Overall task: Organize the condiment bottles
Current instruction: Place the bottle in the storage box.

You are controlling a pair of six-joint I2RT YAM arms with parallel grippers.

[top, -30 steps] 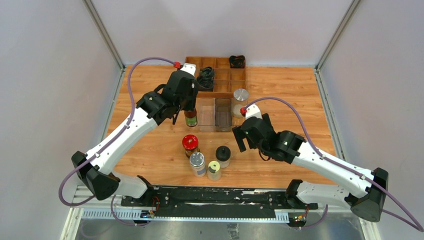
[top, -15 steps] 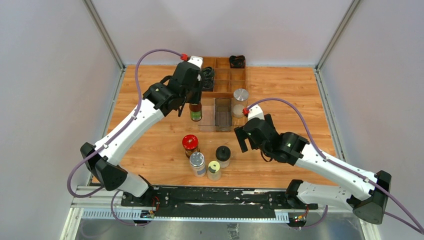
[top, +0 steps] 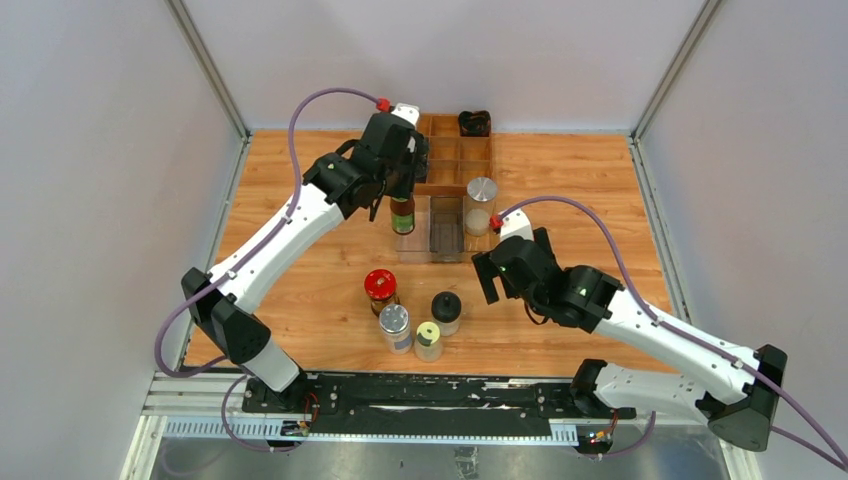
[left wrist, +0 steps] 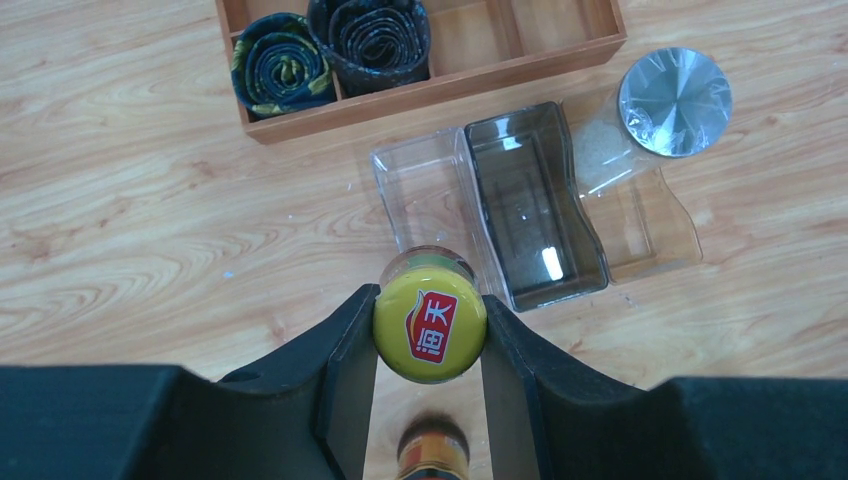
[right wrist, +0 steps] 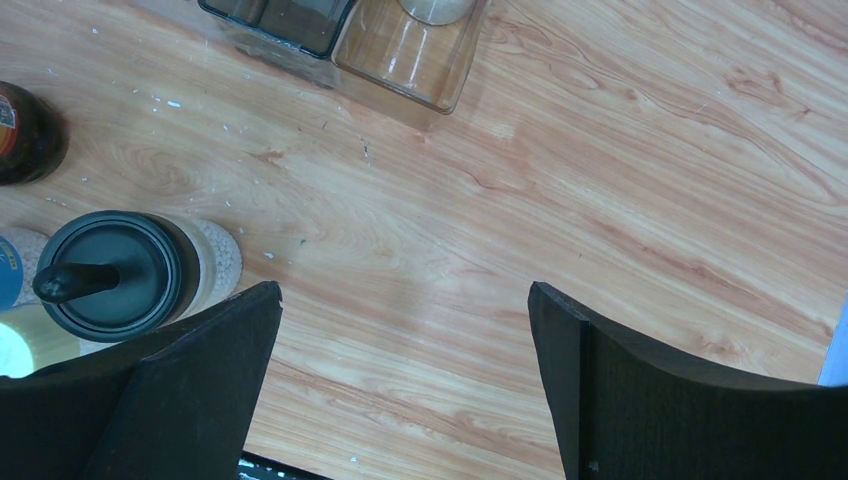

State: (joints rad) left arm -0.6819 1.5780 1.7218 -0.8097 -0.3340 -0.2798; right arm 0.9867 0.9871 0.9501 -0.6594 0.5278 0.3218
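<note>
A: How far along was the sorting at that point?

B: Early. Only one of six looked placed. A silver-lidded jar [left wrist: 675, 100] appeared to stand in the right end of the clear tray [left wrist: 405, 185].

A: And the left gripper [left wrist: 428, 300]?

B: Clamped on the lid of the yellow-capped jar [left wrist: 430, 335], holding it off the table [top: 600, 200] over the tray's left end — not yet set down.

A: The right gripper [right wrist: 402, 300]?

B: Fingers wide apart with nothing between them, hanging near the black-domed bottle [right wrist: 110, 270] without touching it.

A: What was left, then?

B: Lowering that jar in, I'd judge, then four more — the black-domed bottle, a red-lidded jar [top: 380, 288], a silver-lidded bottle [top: 394, 322] and a pale-capped bottle [top: 428, 338], clustered close together near the arms.
</note>
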